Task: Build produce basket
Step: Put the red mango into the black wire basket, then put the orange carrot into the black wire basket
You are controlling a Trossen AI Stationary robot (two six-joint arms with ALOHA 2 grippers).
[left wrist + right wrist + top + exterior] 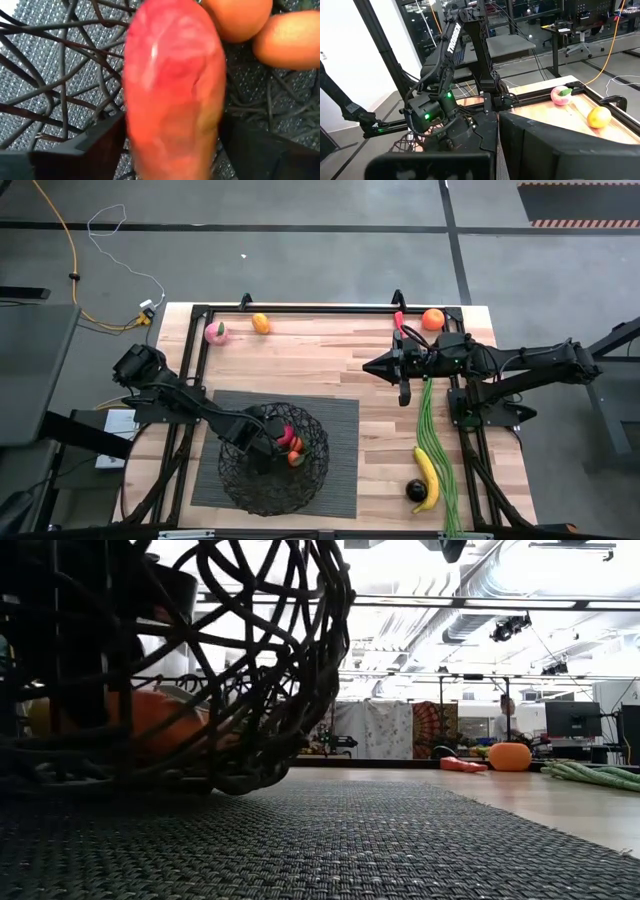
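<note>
The basket [272, 462] of black wire mesh stands on a dark ribbed mat [340, 420]; it fills the left of the low view [250, 660]. My left gripper [278, 442] reaches down into it, open around a red pepper [172, 75]. Two oranges [240, 20] lie on the basket's floor beside it, one showing through the mesh [160, 720]. My right gripper [372, 365] hangs shut and level above the table's far right, touching nothing. Green beans [436, 440], a banana [427, 472] and a dark fruit [415, 491] lie on the wood at the right. My left gripper is opening around the red pepper's two long sides [134, 135], one dark finger [95, 147] on each side. The fingers come steeply from above, pointing down into the basket, and lie along the pepper. Whether the pepper's lower end rests on the basket floor does not show.
A pink peach [215, 332] and an orange [261, 323] lie at the far left of the table, an orange [432, 319] and a red pepper [400, 320] at the far right. A black frame [320, 307] runs along the table's edges. A person stands in the room beyond [507, 715].
</note>
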